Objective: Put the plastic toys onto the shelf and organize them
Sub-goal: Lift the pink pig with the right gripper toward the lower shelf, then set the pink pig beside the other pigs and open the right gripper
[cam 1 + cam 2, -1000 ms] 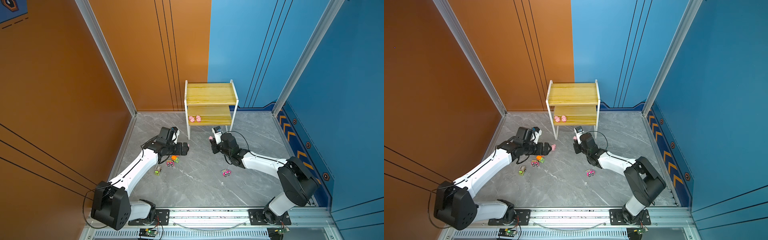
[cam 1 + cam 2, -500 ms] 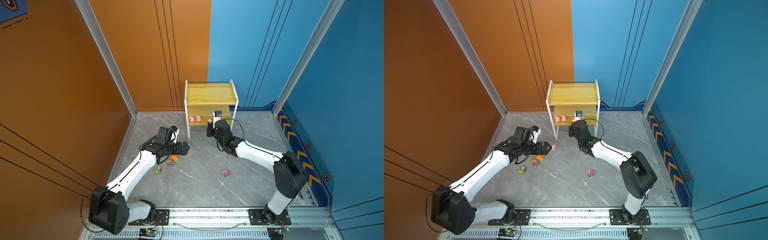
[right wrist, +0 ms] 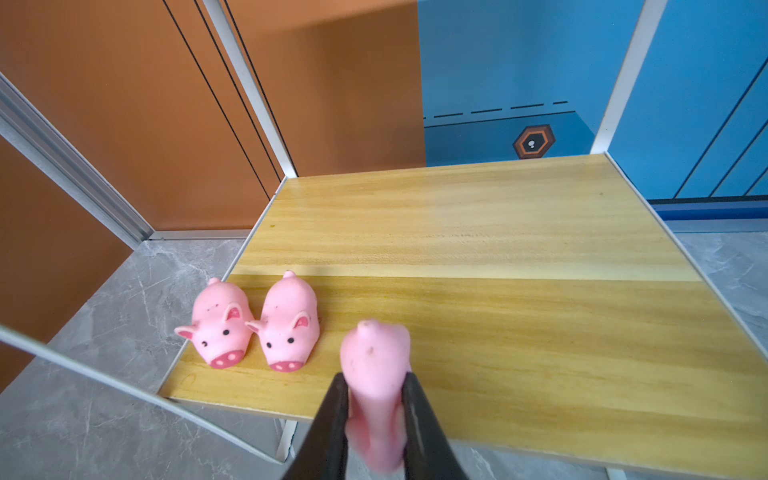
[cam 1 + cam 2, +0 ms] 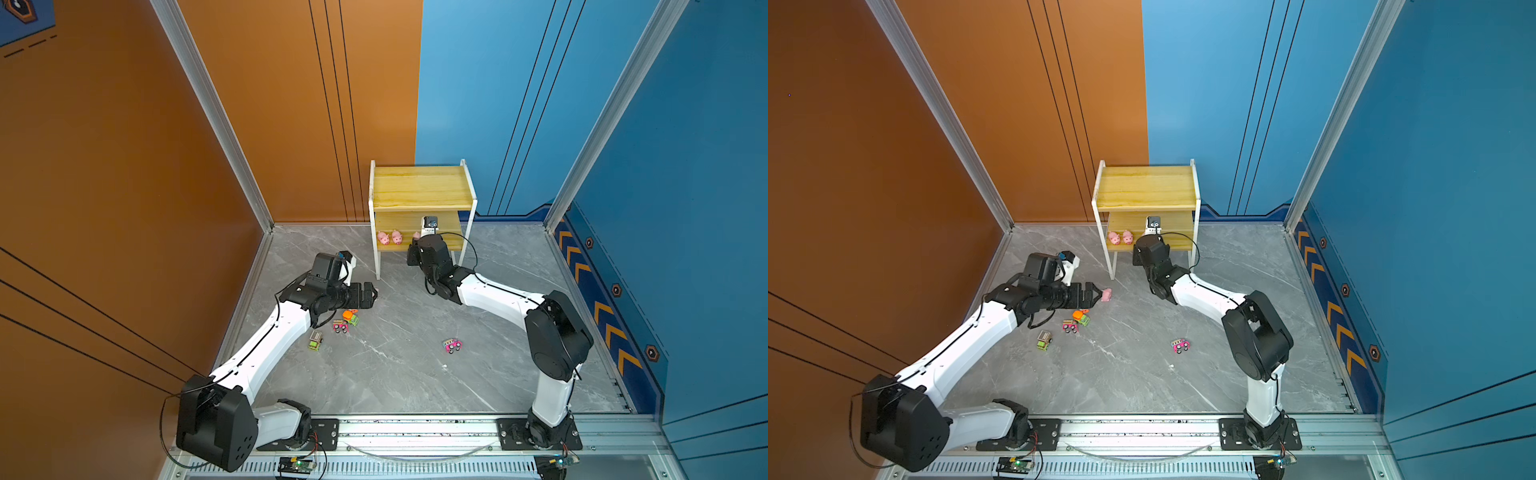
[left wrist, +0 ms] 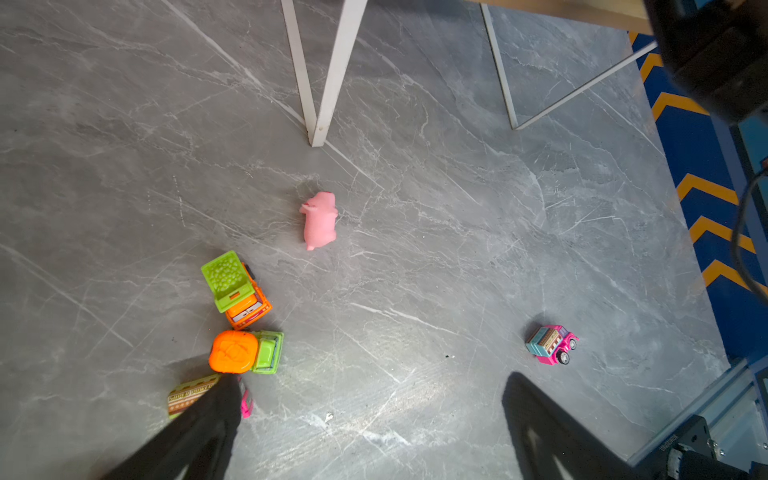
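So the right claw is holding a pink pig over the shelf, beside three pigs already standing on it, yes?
Not three: the right wrist view shows two standing pigs on the shelf. The right gripper does hold a pink pig beside them.

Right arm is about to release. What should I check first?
1. Right gripper shut on held pig: ok.
2. Held pig over the front of the lower board: ok.
3. Held pig resting on the board: cannot tell.
4. Gap between held pig and nearest shelved pig: ok.
5. Left gripper open, not touching floor pig: ok.
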You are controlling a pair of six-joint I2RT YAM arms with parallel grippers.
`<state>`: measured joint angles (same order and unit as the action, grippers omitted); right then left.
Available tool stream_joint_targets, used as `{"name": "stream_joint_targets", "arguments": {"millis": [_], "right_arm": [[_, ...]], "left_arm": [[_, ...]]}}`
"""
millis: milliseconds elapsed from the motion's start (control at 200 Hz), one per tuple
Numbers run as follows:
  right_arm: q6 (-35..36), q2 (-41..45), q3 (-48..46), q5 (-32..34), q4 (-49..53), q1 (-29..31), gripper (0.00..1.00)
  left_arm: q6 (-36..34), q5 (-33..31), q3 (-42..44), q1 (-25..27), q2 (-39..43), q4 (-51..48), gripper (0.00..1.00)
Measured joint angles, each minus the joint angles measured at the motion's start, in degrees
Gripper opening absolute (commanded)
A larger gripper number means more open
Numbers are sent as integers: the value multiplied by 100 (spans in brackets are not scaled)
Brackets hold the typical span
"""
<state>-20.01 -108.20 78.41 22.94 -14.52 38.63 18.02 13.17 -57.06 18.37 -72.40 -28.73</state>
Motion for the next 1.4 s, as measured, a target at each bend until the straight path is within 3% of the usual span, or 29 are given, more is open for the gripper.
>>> {"name": "stream_joint_targets", "arguments": {"millis": [390,1031,1401], "right_arm": [[153,-468,417,437,-4,7,24],[216,-778,848,439,173,4,28],[260,-776,866,435,234,-4,46]], "left_arm": [[2,39,0,0,0,28,99],[4,46,0,-22,0,28,99],[44,46,0,-48,0,28,99]]}}
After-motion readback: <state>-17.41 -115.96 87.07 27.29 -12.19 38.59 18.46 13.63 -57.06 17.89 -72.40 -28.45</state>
